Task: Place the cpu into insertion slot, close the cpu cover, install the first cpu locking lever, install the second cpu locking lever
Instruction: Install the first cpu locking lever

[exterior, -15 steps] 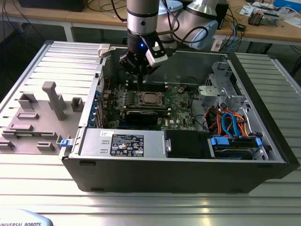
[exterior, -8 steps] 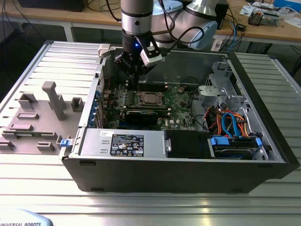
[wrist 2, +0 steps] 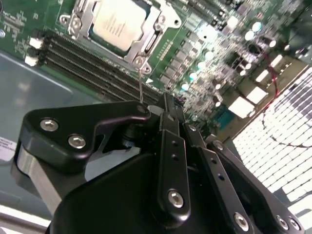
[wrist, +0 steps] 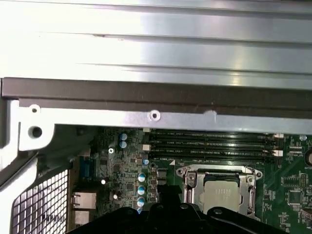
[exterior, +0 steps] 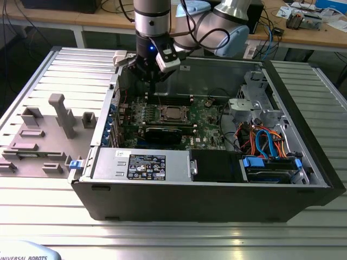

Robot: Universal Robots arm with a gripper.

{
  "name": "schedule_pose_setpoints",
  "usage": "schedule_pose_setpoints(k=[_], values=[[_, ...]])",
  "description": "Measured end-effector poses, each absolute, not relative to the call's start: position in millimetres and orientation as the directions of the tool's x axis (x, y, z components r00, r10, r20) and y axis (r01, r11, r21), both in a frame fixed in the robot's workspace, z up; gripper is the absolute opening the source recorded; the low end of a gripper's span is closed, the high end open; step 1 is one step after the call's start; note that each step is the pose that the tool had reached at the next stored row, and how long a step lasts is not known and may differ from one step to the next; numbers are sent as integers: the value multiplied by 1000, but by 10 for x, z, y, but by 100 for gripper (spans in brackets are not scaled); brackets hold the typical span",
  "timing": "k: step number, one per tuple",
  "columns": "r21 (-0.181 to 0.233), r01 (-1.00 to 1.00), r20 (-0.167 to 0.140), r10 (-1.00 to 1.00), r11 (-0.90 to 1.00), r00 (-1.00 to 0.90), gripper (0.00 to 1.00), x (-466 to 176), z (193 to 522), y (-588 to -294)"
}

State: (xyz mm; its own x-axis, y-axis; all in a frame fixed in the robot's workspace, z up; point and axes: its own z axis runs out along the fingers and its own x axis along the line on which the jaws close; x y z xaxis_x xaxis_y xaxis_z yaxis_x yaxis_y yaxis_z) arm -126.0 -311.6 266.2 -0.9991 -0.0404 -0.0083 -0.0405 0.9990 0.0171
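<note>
The tool (wrist 2: 155,108) hangs low in the computer case (exterior: 303,162), its tip at the top of a thin upright lever (wrist 2: 141,80); I cannot tell whether it is clamped there. Beyond it, the chip (wrist 2: 118,22) sits in its socket (wrist: 189,180) with the cover (wrist 2: 148,34) flat around it. A skewed pull could bend the lever, or let it spring back and scrape the green board (wrist 2: 214,73).

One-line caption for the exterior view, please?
The gripper hangs over the motherboard in the open computer case, near the cpu seated beneath the cpu cover.
</note>
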Motion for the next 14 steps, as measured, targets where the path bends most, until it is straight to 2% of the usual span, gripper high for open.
schedule_pose_setpoints(k=[14], values=[[17,-41,-8,-40,999,-999,11,-1173,2652,-3052]])
